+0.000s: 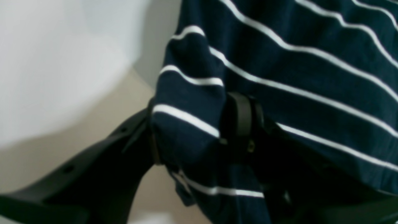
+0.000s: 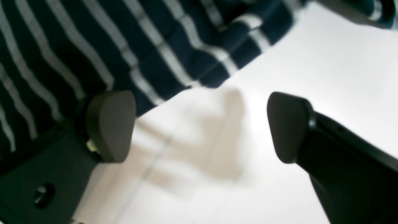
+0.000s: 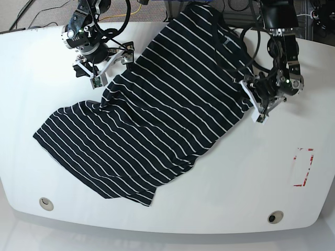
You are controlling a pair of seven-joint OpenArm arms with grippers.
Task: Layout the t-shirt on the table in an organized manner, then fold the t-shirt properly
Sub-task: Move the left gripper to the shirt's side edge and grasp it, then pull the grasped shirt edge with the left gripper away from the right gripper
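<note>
The dark navy t-shirt [image 3: 162, 104] with thin white stripes lies spread diagonally on the white table [image 3: 220, 204], one end at the far edge and the other toward the near left. On the right side of the base view, my left gripper [image 3: 250, 100] is at the shirt's right edge. The left wrist view shows this left gripper [image 1: 186, 127] shut on a bunched fold of the t-shirt [image 1: 295, 77]. My right gripper [image 3: 107, 70] hovers at the shirt's upper left edge. In its wrist view the right gripper [image 2: 199, 124] is open with nothing between its fingers: one finger [image 2: 108, 124] over the t-shirt [image 2: 93, 40], the other over bare table [image 2: 326, 62].
A small red rectangular marking [image 3: 304, 167] sits near the table's right edge. Two round holes [image 3: 46, 203] [image 3: 275, 216] lie along the near edge. Cables [image 3: 123, 13] trail behind the far edge.
</note>
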